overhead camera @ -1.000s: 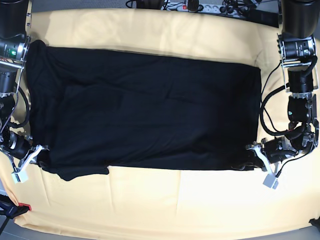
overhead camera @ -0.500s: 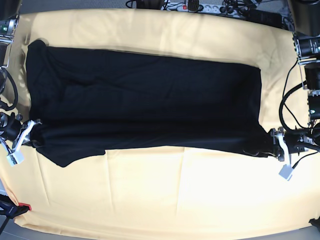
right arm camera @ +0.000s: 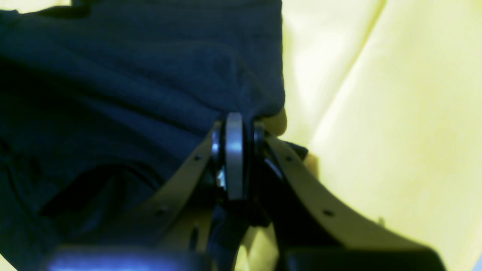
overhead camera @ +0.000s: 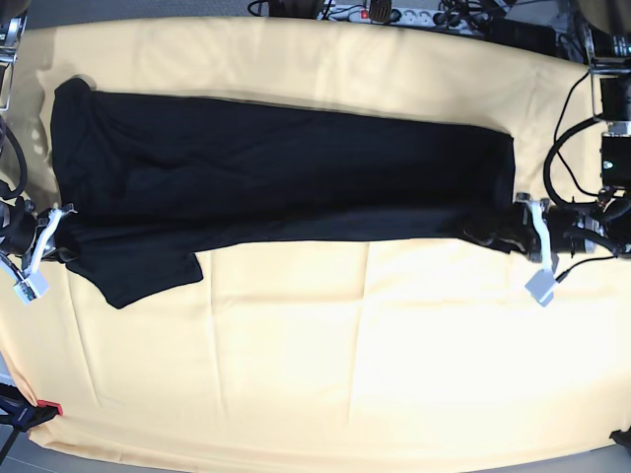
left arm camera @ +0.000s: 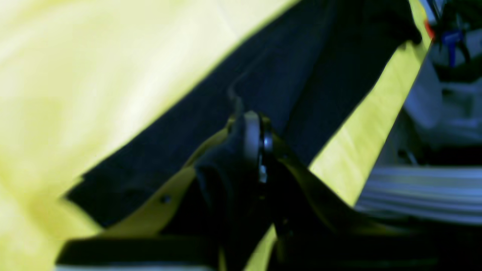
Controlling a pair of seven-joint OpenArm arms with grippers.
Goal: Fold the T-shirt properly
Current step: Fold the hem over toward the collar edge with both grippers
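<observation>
The black T-shirt [overhead camera: 276,172] lies plain side up across the back half of the pale yellow tablecloth [overhead camera: 345,345], its near long edge lifted and carried back over itself. My left gripper [overhead camera: 523,229], at the base view's right, is shut on the shirt's near right corner; the left wrist view shows its fingers [left arm camera: 251,135] pinching black cloth [left arm camera: 286,75]. My right gripper [overhead camera: 54,236], at the base view's left, is shut on the near left edge beside the sleeve [overhead camera: 133,276]; the right wrist view shows its fingers [right arm camera: 234,150] closed on the cloth [right arm camera: 131,75].
Cables and a power strip [overhead camera: 394,12] lie along the table's far edge. The arm bases stand at the far left [overhead camera: 10,39] and far right [overhead camera: 611,59] corners. A red-tipped black object [overhead camera: 25,412] sits at the near left table edge.
Both grippers have moved toward the back of the table, dragging the shirt's near edge with them. The visible black area has narrowed and more tablecloth shows in front.
</observation>
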